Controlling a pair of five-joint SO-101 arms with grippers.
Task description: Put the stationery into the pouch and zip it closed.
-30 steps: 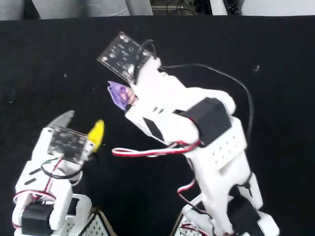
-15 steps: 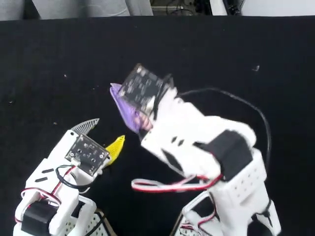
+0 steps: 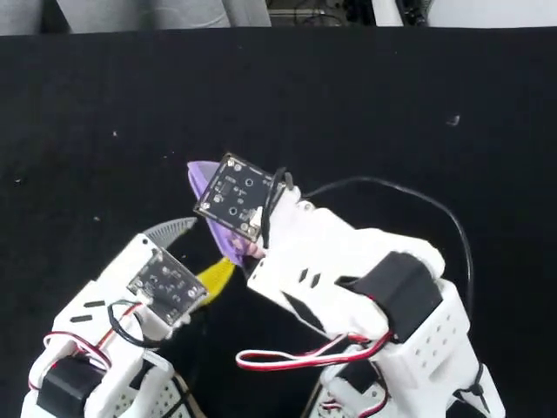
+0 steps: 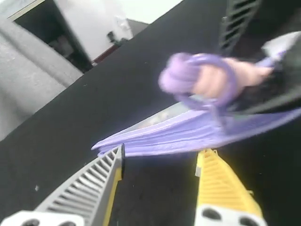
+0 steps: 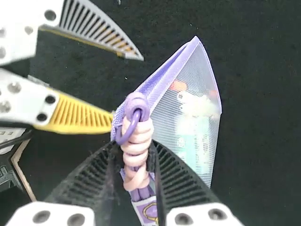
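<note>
Pouch location: the purple pouch (image 5: 188, 94) was gripped at its zipper end by the right tool (image 5: 134, 155), near the middle of the black desk (image 3: 392, 104). In the high view the pouch (image 3: 204, 178) projected from under the right wrist, its far corner pointing away from both arm bases.

Right tool state: the black jaws were clamped together on the pouch end. A pink coil (image 5: 136, 150) and a purple pull ring (image 5: 131, 117) sat between them. In the left wrist view the same ring (image 4: 202, 80) stood above the pouch's folded purple edge (image 4: 197, 134).

Left tool state: the left tool (image 4: 162, 153) stood spread apart and gripped nothing. Its grey finger (image 4: 89, 183) and yellow finger (image 4: 221, 183) pointed at the long edge of the pouch, with their tips just beside it. Contact could not be confirmed. In the high view this tool (image 3: 213, 244) lay directly beside the right wrist.

Contents: one side of the pouch was clear and ribbed. Blurred orange, white and teal items (image 5: 193, 117) showed through it.

Markings: a small purple tag (image 5: 148, 212) with a yellowish emblem sat between the right tool's jaws. Its print was too small to read.
</note>
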